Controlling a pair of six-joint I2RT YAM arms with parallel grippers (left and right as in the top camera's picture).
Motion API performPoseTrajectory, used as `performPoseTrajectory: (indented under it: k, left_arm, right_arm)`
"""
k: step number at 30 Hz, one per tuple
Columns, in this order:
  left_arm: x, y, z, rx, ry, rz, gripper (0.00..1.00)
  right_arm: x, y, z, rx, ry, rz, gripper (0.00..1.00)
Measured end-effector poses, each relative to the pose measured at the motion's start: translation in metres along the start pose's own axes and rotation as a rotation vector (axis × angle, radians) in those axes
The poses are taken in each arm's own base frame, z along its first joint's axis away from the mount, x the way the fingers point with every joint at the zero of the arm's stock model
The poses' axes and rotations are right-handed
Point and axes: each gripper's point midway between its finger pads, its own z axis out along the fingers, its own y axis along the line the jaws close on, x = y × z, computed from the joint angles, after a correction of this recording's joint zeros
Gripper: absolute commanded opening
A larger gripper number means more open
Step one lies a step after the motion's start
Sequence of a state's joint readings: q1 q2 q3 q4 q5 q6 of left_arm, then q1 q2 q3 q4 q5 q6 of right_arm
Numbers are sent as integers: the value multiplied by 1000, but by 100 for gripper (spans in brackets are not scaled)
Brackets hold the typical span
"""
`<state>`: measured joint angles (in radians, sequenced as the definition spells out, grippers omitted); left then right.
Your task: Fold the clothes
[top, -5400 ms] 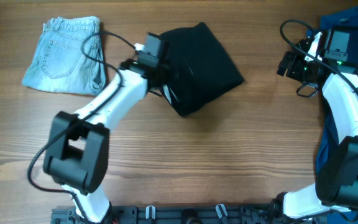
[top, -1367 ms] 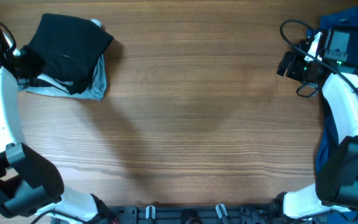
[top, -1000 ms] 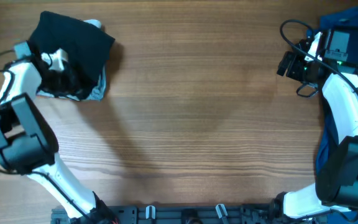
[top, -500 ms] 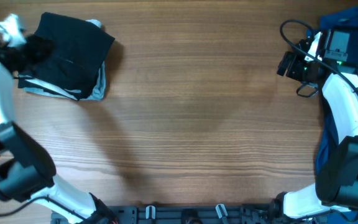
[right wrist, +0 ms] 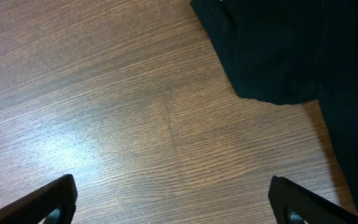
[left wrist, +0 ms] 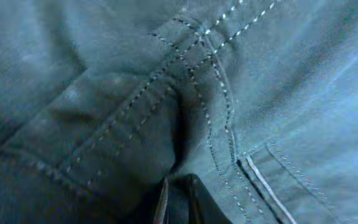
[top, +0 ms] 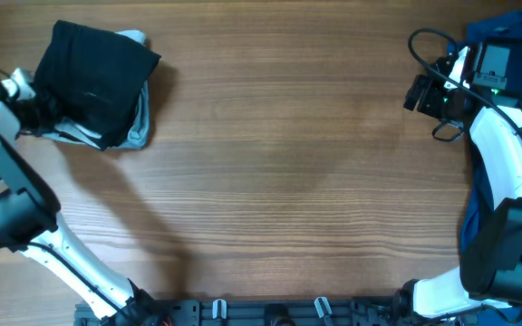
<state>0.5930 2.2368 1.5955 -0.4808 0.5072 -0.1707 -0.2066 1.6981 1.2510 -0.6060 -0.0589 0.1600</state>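
A folded black garment (top: pixel 93 77) lies on top of the light-blue denim shorts (top: pixel 140 127) at the table's far left. My left gripper (top: pixel 36 107) is pressed into the left edge of this pile. In the left wrist view, stitched denim (left wrist: pixel 260 93) fills the frame and my left gripper (left wrist: pixel 179 204) has its fingers almost together with a thin bit of cloth between them. My right gripper (top: pixel 417 94) hovers open over bare wood at the far right, just left of a heap of dark-blue clothes (top: pixel 507 27).
The dark clothes (right wrist: pixel 291 43) reach into the top right of the right wrist view, where my right gripper (right wrist: pixel 179 205) spreads wide over the wooden table (right wrist: pixel 135 124). The right arm's cable (top: pixel 424 41) loops above it.
My left gripper has moved left from mid-table to the pile's left edge and now sits lower against it; the black garment has moved onto the denim shorts. The right arm has not moved.
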Motion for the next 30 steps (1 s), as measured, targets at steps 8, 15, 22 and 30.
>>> performPoseTrajectory:
  k: [8,15,22,30]
  left_arm:
    - [-50,-167,-130,358,-284,215,19]
    - [18,-289,-63,522,-181,427,19]
    - [49,-180,64,358,35,234,18]
    - [-24,-191,10,714,-155,205,19]
  right_arm:
    - [0,0,0,0,0,0,99]
    - [0,0,0,0,0,0,100]
    - [0,0,0,0,0,0,99]
    - [0,0,0,0,0,0,100]
